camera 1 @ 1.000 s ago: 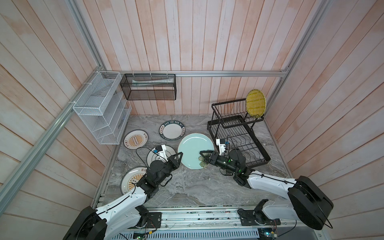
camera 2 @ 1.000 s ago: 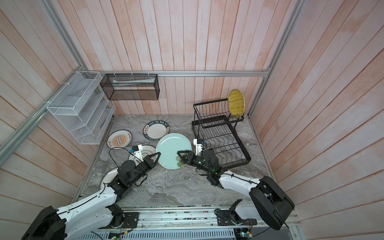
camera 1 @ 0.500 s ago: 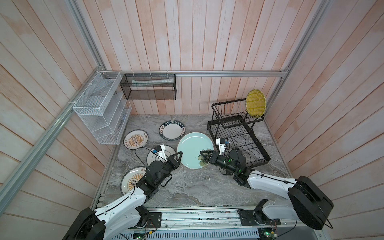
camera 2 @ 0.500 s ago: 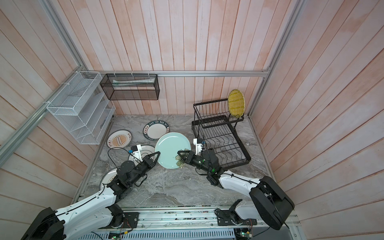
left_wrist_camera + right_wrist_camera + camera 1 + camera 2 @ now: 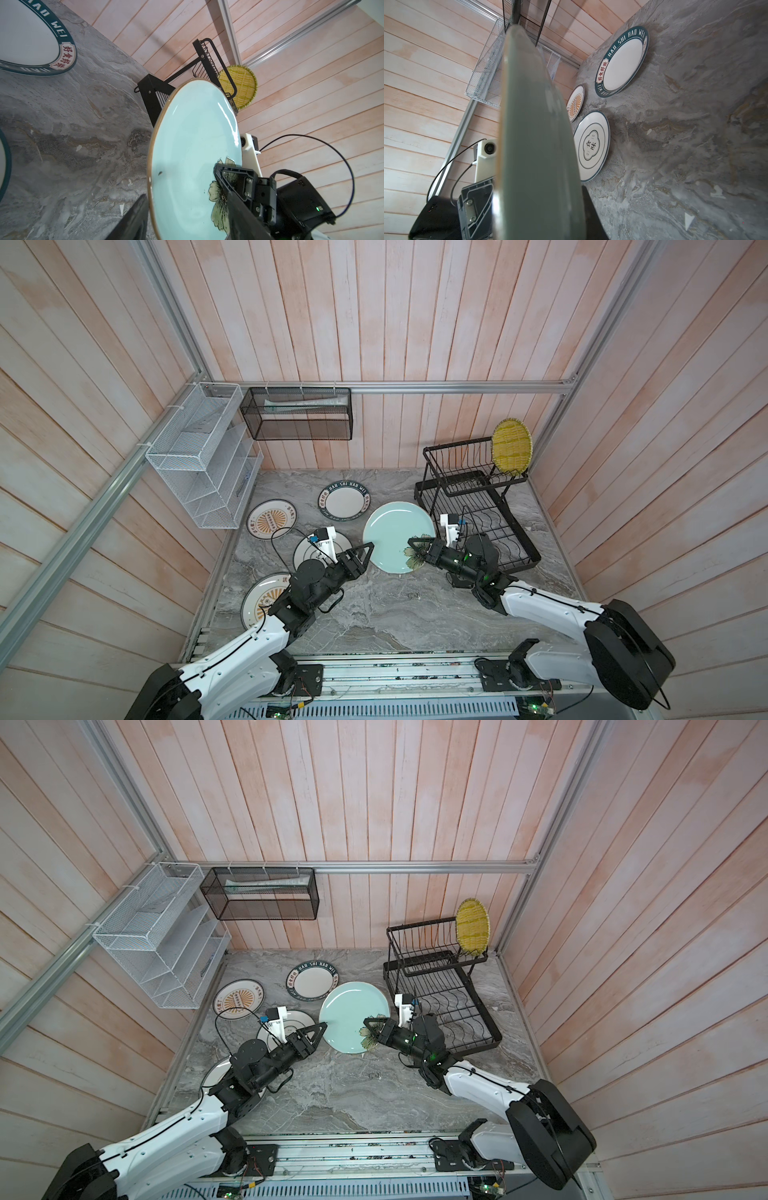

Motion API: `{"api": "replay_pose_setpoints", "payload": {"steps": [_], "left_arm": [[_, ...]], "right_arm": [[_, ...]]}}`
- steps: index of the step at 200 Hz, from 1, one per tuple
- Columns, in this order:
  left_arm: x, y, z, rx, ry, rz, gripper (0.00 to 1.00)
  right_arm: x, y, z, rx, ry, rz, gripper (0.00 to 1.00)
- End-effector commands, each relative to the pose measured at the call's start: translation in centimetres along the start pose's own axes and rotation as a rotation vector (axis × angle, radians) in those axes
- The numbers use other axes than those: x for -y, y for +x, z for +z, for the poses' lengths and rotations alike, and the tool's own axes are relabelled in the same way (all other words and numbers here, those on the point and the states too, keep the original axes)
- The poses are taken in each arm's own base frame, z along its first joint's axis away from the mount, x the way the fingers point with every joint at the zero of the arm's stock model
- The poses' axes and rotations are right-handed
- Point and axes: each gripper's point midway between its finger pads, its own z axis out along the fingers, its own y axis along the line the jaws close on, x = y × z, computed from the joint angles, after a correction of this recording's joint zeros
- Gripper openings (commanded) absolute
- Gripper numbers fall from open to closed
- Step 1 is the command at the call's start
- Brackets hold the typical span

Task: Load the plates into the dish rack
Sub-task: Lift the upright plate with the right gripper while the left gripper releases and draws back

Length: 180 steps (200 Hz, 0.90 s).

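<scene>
Pale teal glaze marks the plate in hand: the teal plate (image 5: 395,535) with its flower is tilted up off the marble tabletop (image 5: 395,614), just beside the lower tier of the dish rack (image 5: 461,460). The right gripper (image 5: 417,547) is clamped on its rim at the flower, one jaw on the glazed face and one behind, as both wrist views show. The left gripper (image 5: 366,556) sits at the opposite rim with its jaws parted; the left wrist view shows the rim lying between them without being pinched. Whether the plate's far edge touches the marble cannot be told. Progress, judged from how things lie: one plate of six is loaded, the yellow woven-look plate (image 5: 511,445), which stands upright in the upper slotted basket at its far end. The teal plate is the second, gripped but not yet in any slot. Four plates lie flat on the marble and are left to do: the lettered-rim plate (image 5: 345,500) near the back, an orange-sunburst plate (image 5: 272,519) beside the white mesh shelf (image 5: 199,472), the white plate with a dark ring (image 5: 591,145) under the left wrist camera, and a second orange-sunburst plate (image 5: 262,601) partly hidden beneath the left arm. The lower wavy-wire tray holds nothing. The task thus appears to be in its early part, with the transfer of the teal plate to the rack as the step in hand.
</scene>
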Motion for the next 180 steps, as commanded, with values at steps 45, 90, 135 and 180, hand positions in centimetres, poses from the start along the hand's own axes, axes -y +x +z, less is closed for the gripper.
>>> {"api": "replay_pose_setpoints", "payload": {"steps": [45, 90, 135, 180], "left_arm": [[2.7, -0.6, -0.8, -0.026, 0.052, 0.111, 0.62], [2.9, -0.5, -0.9, -0.038, 0.057, 0.123, 0.62], [3.5, -0.4, -0.9, -0.061, 0.068, 0.140, 0.62], [3.0, -0.5, -1.1, -0.053, 0.041, 0.151, 0.62]], "right_arm": [[-8.2, -8.4, -2.8, 0.191, -0.146, -0.220, 0.00], [-11.5, -12.7, -4.8, 0.271, -0.166, -0.329, 0.00], [-14.0, -19.3, -6.9, 0.366, -0.047, -0.540, 0.00], [-13.8, -25.6, -8.4, 0.422, 0.123, -0.690, 0.00]]}}
